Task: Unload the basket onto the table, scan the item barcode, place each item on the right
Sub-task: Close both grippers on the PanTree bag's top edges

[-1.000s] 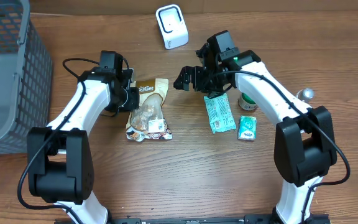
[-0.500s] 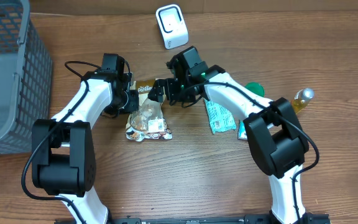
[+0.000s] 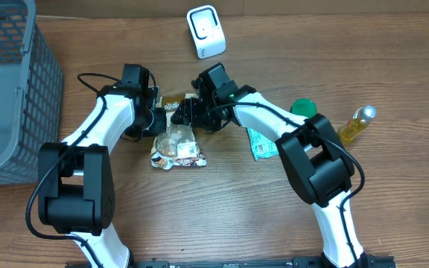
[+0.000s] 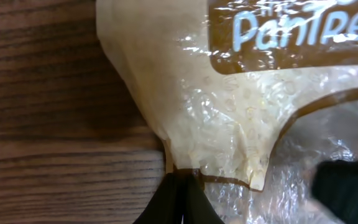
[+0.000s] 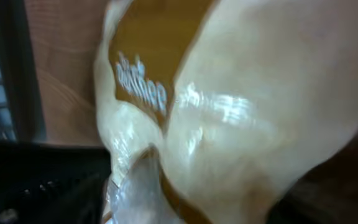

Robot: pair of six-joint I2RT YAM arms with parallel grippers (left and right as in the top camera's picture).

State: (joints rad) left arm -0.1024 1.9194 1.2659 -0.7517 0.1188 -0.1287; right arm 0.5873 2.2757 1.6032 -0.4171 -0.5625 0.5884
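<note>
Snack bag (image 3: pixel 176 134) lies on the table (image 3: pixel 222 216) between both arms, left gripper (image 3: pixel 157 119) pinching its edge shut, right gripper (image 3: pixel 188 112) half closed at its top, so pulling apart might rip it.

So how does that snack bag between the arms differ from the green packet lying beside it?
The snack bag is tan and brown with a clear window; the green packet is green with white print. The snack bag is bigger and puffy, the green packet slim and flat. Both arms crowd the snack bag, while the green packet lies half hidden under the right arm. Both rest on the wooden table.
</note>
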